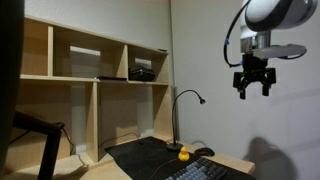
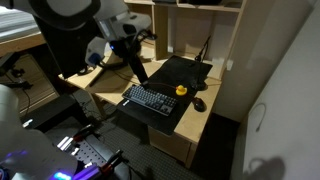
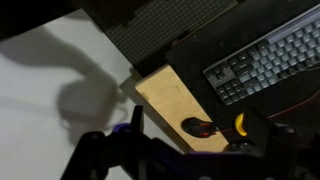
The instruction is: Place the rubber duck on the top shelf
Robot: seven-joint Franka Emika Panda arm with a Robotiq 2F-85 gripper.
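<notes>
— How does the tool stand?

— Open. In an exterior view its two fingers hang apart with clear air between them. It grips nothing and touches nothing.

— Does the wrist view agree?

— Yes. The tool is dark and blurred along the bottom edge there. The fingers are spread wide, and the bench, the mouse and the edge of the duck show between them.

— And the arm?

— Its white upper joints come in from the top corner. The wrist is bent so the tool points down, high above the bench. In an exterior view the arm leans in from the upper corner. There the tool is over the pale wood beside the keyboard.

— Where is the rubber duck?

— On the bench, well below the tool and apart from it. It sits near the foot of the black gooseneck lamp. In an exterior view the rubber duck rests on the black mat, just off the far corner of the keyboard. The mouse is near it. In the wrist view the rubber duck is a small yellow spot just beside the mouse, below the keyboard.

— And the top shelf?

— It is the upper row of plywood cubbies, well apart from both the tool and the duck. One cubby holds a dark object; I cannot tell what it is.
</notes>
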